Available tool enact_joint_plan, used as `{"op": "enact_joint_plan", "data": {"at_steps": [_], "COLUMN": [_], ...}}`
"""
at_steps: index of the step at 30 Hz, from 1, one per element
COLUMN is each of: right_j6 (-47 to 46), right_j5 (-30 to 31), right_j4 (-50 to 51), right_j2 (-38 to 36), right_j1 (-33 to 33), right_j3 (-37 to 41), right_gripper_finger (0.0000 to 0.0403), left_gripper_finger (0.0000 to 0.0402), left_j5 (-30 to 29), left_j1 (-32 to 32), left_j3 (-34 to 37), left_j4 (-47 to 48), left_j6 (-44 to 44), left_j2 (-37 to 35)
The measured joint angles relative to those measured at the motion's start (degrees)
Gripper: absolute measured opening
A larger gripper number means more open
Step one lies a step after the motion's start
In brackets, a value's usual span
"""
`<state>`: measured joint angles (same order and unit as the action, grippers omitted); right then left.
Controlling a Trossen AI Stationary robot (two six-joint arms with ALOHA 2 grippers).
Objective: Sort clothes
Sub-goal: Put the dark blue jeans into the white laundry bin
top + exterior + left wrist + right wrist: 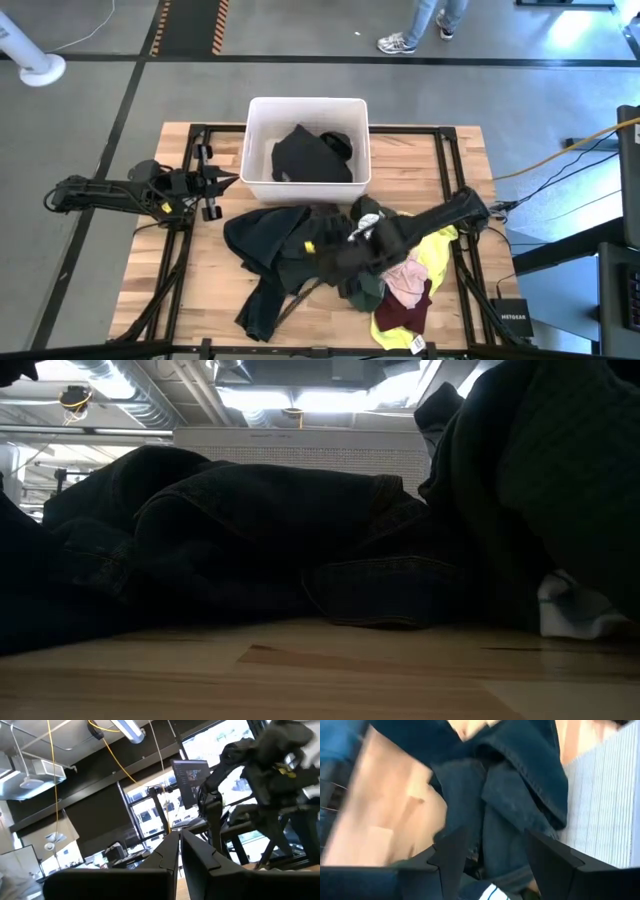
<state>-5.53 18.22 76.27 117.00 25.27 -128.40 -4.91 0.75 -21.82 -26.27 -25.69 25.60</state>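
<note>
A heap of clothes lies on the wooden table: a dark denim garment (262, 245), a dark green one (370, 290), a neon yellow one (440, 248), a pale pink one (405, 280) and a maroon one (400, 315). A black garment (310, 155) lies in the white bin (258, 150). My right gripper (325, 258) reaches from the right over the heap and is part open above the dark denim garment (520, 795). My left gripper (215, 185) is shut and empty, just left of the bin. My right gripper has the dark denim garment (500, 835) below its two fingers (452, 855), with nothing in the gap. The fingers slant down at it from the table's right side. The cloth lies below the fingers on the table top.
The white bin stands at the table's far middle. People's legs (420, 25) show on the floor beyond the table. In the low view the dark denim (260, 530) fills most of the picture. Bare wood (180, 290) shows at the near left.
</note>
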Motion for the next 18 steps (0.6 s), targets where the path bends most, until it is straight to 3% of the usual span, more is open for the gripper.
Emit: {"op": "enact_joint_plan", "data": {"at_steps": [4,9,18], "right_j6": [-4.72,-10.7,-7.34], "right_j5": [3.37,3.08,-4.6], "right_j4": [0.92,-1.04,-14.72], "right_j2": [0.03,0.03,0.03], "right_j1": [1.5,1.52,0.93], "right_j3": [4.43,11.11,21.23], "right_gripper_finger": [0.0209,0.0209,0.0221], "left_gripper_finger": [0.0013,0.0013,0.0013], "left_j5": [0.0,0.0,0.02], "left_j1": [0.0,0.0,0.0], "left_j3": [0.0,0.0,0.0], "left_j4": [0.03,-0.56,-0.52], "left_j6": [0.11,1.49,2.73], "left_j2": [-0.01,-0.03,-0.03]}}
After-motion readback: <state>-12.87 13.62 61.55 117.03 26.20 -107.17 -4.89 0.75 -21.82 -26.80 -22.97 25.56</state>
